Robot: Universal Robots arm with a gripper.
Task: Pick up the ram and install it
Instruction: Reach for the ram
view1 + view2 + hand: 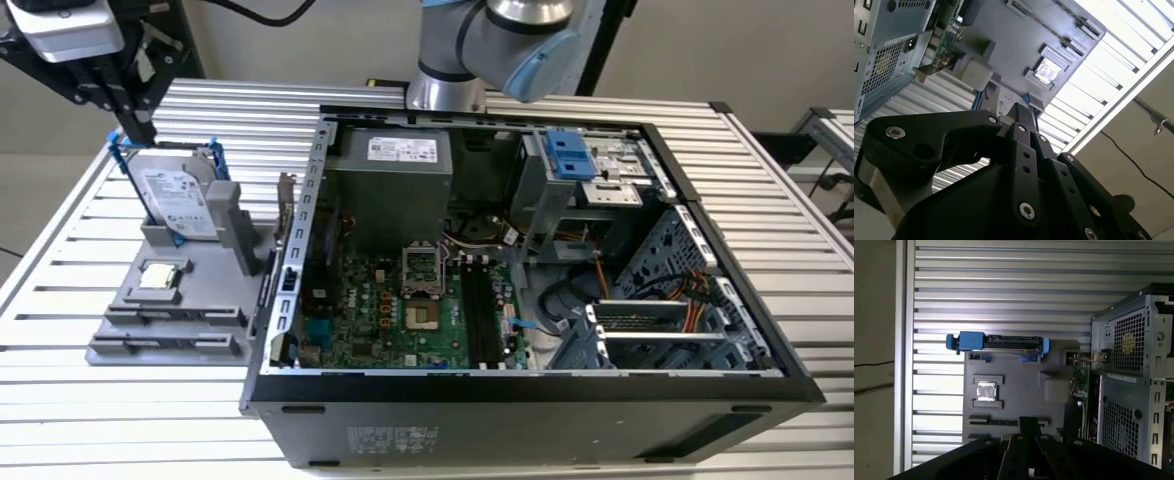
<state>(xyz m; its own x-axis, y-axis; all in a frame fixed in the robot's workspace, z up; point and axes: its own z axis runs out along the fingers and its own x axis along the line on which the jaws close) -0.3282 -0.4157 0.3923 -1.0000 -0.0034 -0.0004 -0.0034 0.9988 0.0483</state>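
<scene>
Black linked end effector [136, 128] high at the exterior view's left, well above the grey moulded parts tray [220, 292], fingertips pressed flat against each other. In the first wrist view, tips lined up over what looks to be the long, thin dark ram [996, 421], seated on edge in a slot of that tray and hard to make out from this angle. Sits just beyond the small square silver processor chip [160, 278], on the side away from the silver hard drive in its blue frame [174, 190], itself upright at the tray's far edge.

Tray resting on the ribbed aluminium tabletop [67, 400], with wide bare slats on its outer side and toward the near edge. Tighter on the other side: a green circuit card with a metal bracket [1081, 385] standing on edge between the tray and the perforated wall of the open black-and-steel computer case [534, 410].

Case lidless, green motherboard [387, 310] exposed from above. Black memory slots [478, 318] running lengthwise near the board's middle, hemmed by the square processor socket [422, 318] on one flank and by loose cables below a blue-latched drive cage [574, 160] on the other. Grey-and-blue arm joint [501, 40] beyond the case's rear edge.
</scene>
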